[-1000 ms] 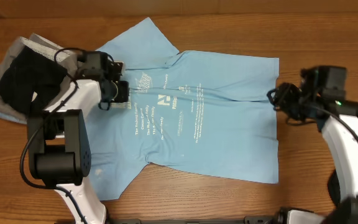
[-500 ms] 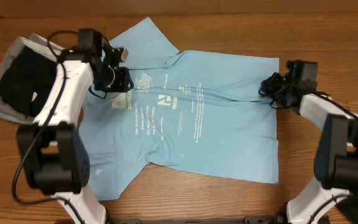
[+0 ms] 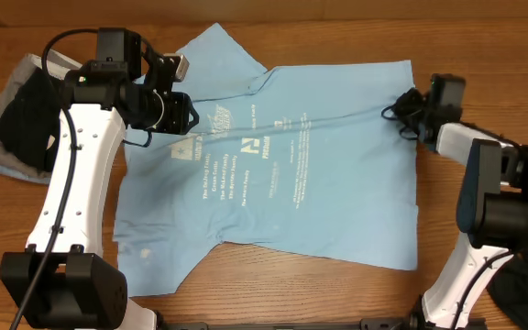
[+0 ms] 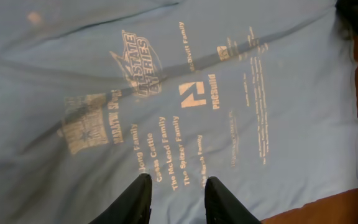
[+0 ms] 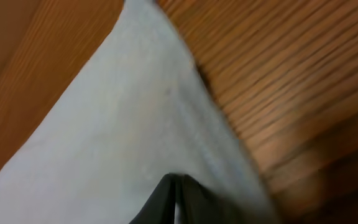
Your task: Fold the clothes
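- Nearest the arms' bases, the near sleeve [image 3: 159, 261] of the light-blue shirt [image 3: 328, 211] lies flat on the wooden table [image 3: 337, 302], with the hem running along the right side.
- The shirt lies spread across the middle of the table, printed side up, collar to the left and hem to the right.
- The left wrist view reads the pale lettering best. There is a slanted logo with "STATE" over "SERIES" [image 4: 138, 65], and a square mark [image 4: 191, 94] with a word like "PREBuild" beside it.
- Under the logo is a list of names: "Long Family", "The McLeod Family", "The Spitzer Family". The other lines, the small columns to the right and the blocky print [image 4: 86, 121] are too fine or faded to read.
- A raised crease [image 3: 319, 121] runs across the chest from one gripper towards the other.
- The left gripper [image 3: 183, 112] hangs over the collar end. Its fingers [image 4: 219, 199] stand a narrow gap apart, and only smooth cloth shows between them.
- The right gripper [image 3: 403, 115] sits at the far hem corner. In its wrist view the fingertips [image 5: 191, 193] are pressed together on the cloth edge, wood grain just beyond.
- The far sleeve [image 3: 214, 55] points at the table's back edge.
- At far left, apart from the shirt, a black garment [image 3: 26, 119] lies on a grey garment [image 3: 3, 156].
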You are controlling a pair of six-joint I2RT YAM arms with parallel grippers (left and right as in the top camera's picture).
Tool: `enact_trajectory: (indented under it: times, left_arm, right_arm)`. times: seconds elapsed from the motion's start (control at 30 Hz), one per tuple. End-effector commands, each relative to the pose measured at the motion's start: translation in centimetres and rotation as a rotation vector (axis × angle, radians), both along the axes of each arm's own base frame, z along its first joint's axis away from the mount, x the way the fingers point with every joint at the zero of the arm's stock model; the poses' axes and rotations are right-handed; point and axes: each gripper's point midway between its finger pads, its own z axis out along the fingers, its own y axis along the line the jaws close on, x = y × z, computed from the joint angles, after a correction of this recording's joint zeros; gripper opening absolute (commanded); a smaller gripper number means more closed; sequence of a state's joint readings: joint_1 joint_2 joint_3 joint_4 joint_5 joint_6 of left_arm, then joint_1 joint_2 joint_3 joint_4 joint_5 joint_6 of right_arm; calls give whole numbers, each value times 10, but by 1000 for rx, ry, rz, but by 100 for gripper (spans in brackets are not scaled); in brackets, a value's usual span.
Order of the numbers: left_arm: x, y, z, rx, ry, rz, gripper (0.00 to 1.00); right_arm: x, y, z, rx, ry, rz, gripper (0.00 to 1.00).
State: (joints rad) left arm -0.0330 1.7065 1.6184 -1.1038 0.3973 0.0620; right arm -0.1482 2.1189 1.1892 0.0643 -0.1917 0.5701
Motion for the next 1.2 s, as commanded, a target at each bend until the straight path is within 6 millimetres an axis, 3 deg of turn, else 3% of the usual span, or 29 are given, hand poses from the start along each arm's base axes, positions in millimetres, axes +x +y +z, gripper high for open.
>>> enact_trajectory:
  times: [0.0, 0.07, 0.1, 0.13, 0.3, 0.37, 0.43, 0.53, 0.6, 0.73, 0.93, 1.17]
  left_arm:
    - [0, 2, 5, 32, -21, -12, 33]
    - [0, 7, 3, 61, -16, -2, 33]
    - [-1, 9, 2, 72, -13, 3, 34]
    - [-2, 12, 1, 90, -7, 10, 35]
    - [-9, 31, 0, 171, 19, 68, 39]
    - [-16, 38, 1, 181, 39, 91, 39]
    - [-20, 46, 0, 201, 60, 115, 39]
    - [-19, 53, -6, 228, 57, 101, 37]
    - [-9, 59, -16, 271, 32, 90, 21]
    - [25, 60, -56, 288, -40, 54, 4]
    - [62, 54, -134, 269, -34, -12, 4]
    - [90, 55, -210, 269, -30, -11, 4]
  right_arm:
    - [14, -35, 10, -72, 16, -23, 10]
    - [18, -27, 29, -44, 7, 69, 43]
    - [18, -25, 38, -29, 1, 101, 54]
    - [17, -23, 50, -8, -9, 126, 58]
    - [4, -22, 125, 50, -102, 187, 69]
    - [-15, -17, 170, 86, -145, 214, 69]
    - [-31, -10, 197, 108, -160, 234, 68]
    - [-59, -1, 220, 124, -128, 233, 66]
    - [-80, 9, 227, 146, -84, 238, 66]
    - [-113, 29, 225, 183, 20, 263, 57]
    - [-154, 63, 202, 180, 192, 403, 51]
    - [-176, 75, 183, 107, 322, 430, 52]
